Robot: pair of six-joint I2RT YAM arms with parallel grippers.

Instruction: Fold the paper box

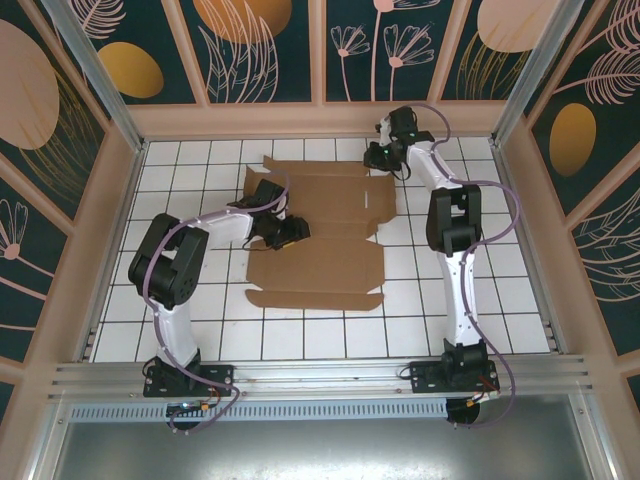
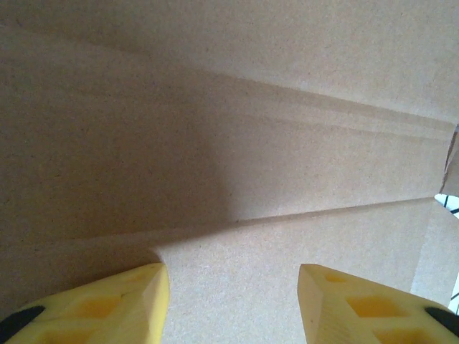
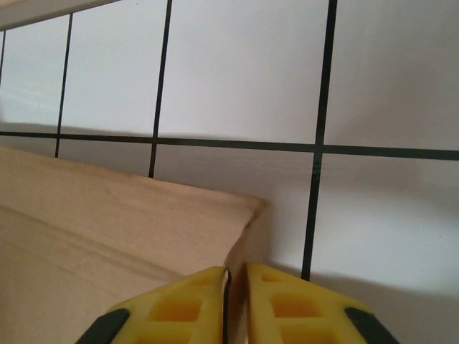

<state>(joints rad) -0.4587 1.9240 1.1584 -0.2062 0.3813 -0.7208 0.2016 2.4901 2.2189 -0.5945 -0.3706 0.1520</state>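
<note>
— What is lying on the table (image 1: 480,300)?

— The white tiled table is carrying the box (image 1: 320,275). The box is lying flat and unfolded in the middle, plain brown, with its panels spreading toward the far side and the near side.

— And the arms, where are they going?

— The left arm (image 1: 175,265) is bending in from the left and reaching over the left middle part of the box. The right arm (image 1: 455,270) is stretching far forward, to the far right corner of the box.

— What is the left gripper (image 1: 285,235) doing?

— It is hanging low over the cardboard, near a crease line. Its yellow fingers (image 2: 107,308) are standing apart, and between them bare cardboard is showing, so they are pinching nothing. Whether the tips are touching the surface, I cannot tell.

— And the right gripper (image 1: 383,155)?

— It is sitting at the flap (image 3: 107,236) on that far right corner. The two fingers there are coming together, leaving only a thin slit. The edge of the flap is running down into this slit, so the gripper is closing on the flap at its edge. At this place the flap is rising a little above the tiles and is throwing a shadow on them.
</note>
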